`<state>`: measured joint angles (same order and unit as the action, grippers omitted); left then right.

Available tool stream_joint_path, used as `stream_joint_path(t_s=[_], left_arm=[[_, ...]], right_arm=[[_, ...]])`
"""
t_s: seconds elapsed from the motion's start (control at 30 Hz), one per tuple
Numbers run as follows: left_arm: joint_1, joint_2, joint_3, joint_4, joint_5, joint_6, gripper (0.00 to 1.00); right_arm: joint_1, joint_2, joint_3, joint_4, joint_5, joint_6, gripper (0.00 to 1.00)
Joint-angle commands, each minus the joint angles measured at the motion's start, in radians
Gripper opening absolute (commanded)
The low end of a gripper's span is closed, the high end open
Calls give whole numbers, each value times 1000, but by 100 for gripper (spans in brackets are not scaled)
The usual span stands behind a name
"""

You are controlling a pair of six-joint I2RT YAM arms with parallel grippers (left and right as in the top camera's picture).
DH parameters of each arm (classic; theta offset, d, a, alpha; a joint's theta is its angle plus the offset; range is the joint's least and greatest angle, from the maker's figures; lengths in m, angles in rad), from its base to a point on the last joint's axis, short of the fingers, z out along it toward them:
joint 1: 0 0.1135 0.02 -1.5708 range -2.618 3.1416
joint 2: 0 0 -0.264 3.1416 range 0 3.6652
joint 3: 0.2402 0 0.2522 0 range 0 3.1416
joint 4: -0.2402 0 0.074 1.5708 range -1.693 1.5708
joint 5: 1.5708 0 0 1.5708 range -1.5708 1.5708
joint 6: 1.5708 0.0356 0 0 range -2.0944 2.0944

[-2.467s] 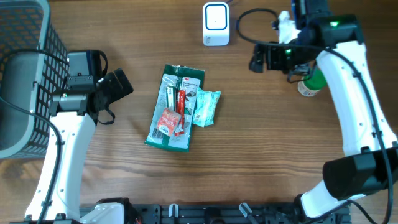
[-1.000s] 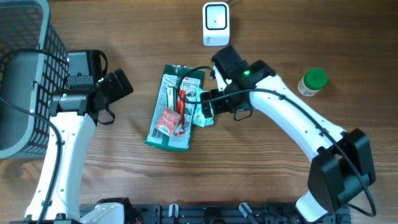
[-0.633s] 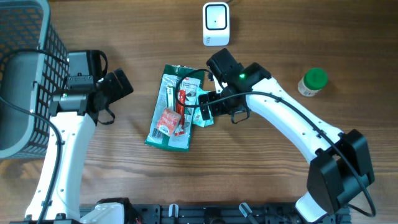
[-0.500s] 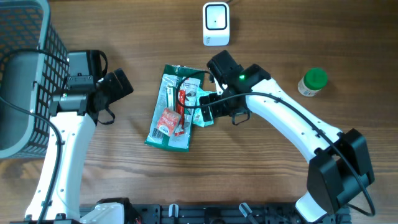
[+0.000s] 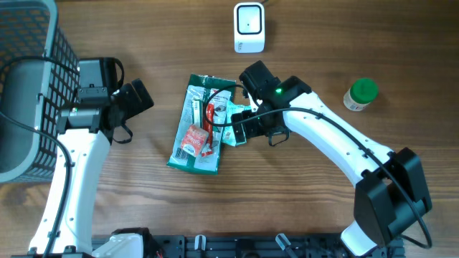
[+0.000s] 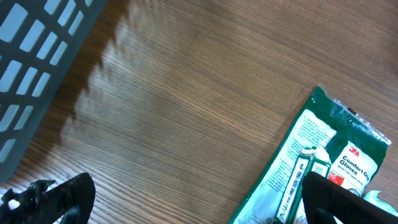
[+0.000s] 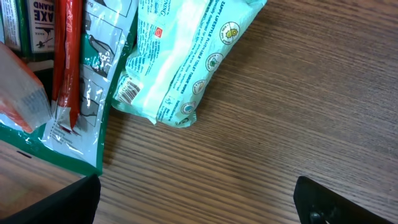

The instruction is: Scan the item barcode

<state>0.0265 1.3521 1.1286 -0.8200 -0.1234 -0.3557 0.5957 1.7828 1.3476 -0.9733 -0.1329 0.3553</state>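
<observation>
We take the mint-green pouch to be the item to scan. It lies flat near the middle of the tabletop, its left edge overlapping the right side of a larger green glove package. The right end effector hangs directly above the pouch with its jaws spread fully apart and nothing between them. In the right wrist view both fingers stand over bare wood, the left one just short of the glove package's corner, so the pouch sits inside the gap. That straddle looks chosen for a grasp across the pouch's narrow width, and we judge a descent and a closing come next. The pouch's barcode faces upward at its lower left corner, tight against the glove package. The white scanner stands at the middle of the far edge, so the pouch will probably need lifting and turning for the code to face it. Because the two packets overlap, the left finger could catch the glove package's film and drag it along. The left end effector waits toward the left edge beside the grey basket, equally wide open and empty, well clear of the work. A green-capped bottle stands apart near the right edge.
</observation>
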Motion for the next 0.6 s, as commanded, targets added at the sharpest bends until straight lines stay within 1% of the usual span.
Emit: stream_joint_path(t_s=[0.0,0.57], left_arm=[[5,2,5,0,-9,11,100],[5,2,5,-1,-9,11,100]], right_arm=[[3,-6,-25,13,14,14,100],[3,-6,-33,12,14,13,100]])
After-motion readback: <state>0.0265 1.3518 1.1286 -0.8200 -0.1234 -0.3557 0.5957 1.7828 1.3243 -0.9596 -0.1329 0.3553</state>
